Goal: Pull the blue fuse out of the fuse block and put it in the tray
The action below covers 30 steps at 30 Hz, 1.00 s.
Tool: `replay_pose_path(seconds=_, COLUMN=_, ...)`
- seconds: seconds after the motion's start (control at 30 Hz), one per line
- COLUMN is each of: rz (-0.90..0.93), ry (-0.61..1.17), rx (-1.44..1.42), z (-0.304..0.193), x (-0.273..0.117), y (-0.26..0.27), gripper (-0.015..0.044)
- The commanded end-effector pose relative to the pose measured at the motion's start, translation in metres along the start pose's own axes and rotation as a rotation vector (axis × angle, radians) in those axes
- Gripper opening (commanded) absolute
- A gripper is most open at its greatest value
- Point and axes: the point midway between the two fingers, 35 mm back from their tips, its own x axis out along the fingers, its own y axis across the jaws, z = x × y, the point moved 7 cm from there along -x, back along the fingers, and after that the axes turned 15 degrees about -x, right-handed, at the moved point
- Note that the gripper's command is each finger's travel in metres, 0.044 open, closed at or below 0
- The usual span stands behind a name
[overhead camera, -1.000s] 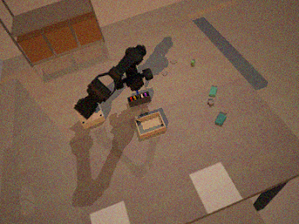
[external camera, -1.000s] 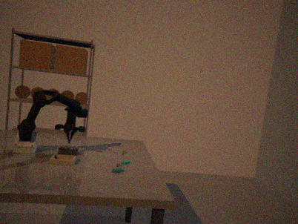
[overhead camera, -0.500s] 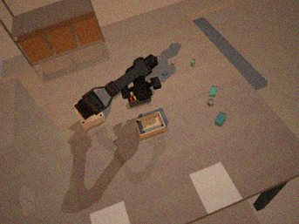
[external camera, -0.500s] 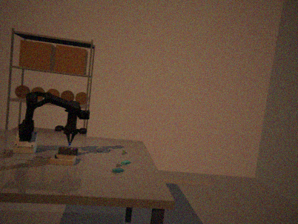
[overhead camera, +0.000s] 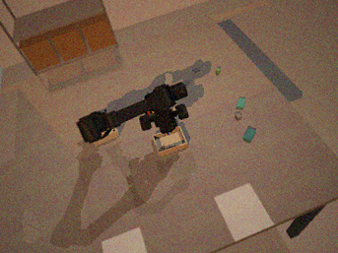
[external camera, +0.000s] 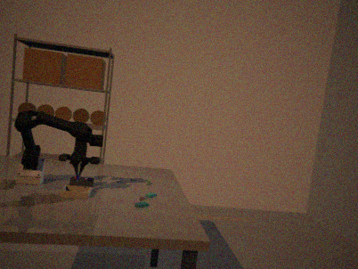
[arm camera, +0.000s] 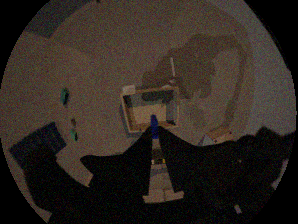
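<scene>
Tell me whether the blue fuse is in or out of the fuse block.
Out. The wrist view shows the blue fuse pinched at the gripper tips, held above the tray.

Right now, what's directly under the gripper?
The tray sits below the gripper, which is shut on the blue fuse. In the wrist view the fuse tip hangs over the tray's pale floor. The arm covers the tray's far edge from the top; the fuse block is hidden.

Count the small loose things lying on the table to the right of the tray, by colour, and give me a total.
Teal blocks: 2
Green piece: 1
Greyish piece: 1
Total: 4
</scene>
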Motion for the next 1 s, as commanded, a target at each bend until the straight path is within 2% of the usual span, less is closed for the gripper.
replay_pose_path(seconds=0.0, rz=0.001, ry=-0.005, rx=-0.010, z=0.004, x=-0.001, y=-0.002, gripper=0.0000)
replay_pose_path(seconds=0.9, rz=0.001, ry=-0.007, rx=-0.010, z=0.004, x=0.039, y=-0.002, gripper=0.0000)
replay_pose_path(seconds=0.97, rz=0.003, ry=-0.009, rx=-0.002, z=0.005, x=0.036, y=-0.001, gripper=0.0053)
